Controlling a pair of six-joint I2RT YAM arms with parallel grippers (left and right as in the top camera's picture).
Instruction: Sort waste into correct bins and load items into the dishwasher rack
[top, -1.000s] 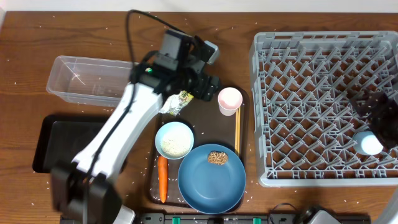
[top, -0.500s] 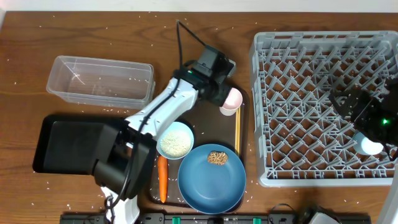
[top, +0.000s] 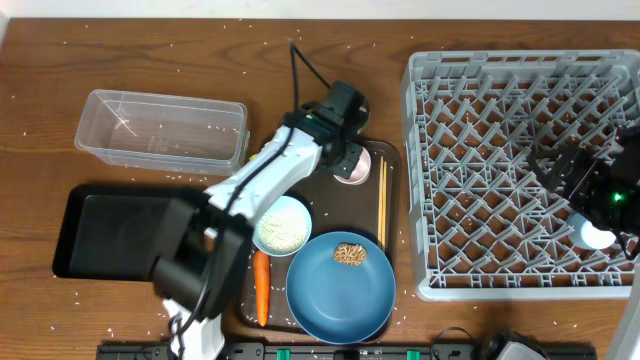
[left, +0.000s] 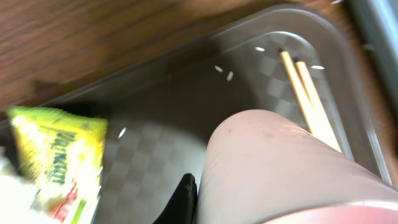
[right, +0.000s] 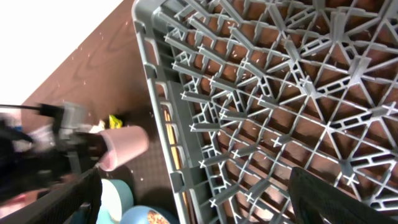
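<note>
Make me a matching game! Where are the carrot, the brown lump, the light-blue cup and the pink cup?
Things:
1. small orange carrot
2. small brown food lump
3. small light-blue cup
4. small pinkish-white cup

Places:
A. in the large grey plastic rack
B. gripped in the left gripper jaws
C. on the large round blue plate
D. on the brown serving tray, beside the white bowl

Pairs: 1-D, 2-C, 3-A, 4-B

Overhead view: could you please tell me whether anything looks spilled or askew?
Yes. Small white rice grains are scattered across the wooden table. However, the small pinkish-white cup is upright over the brown serving tray, gripped by the left pincer.
</note>
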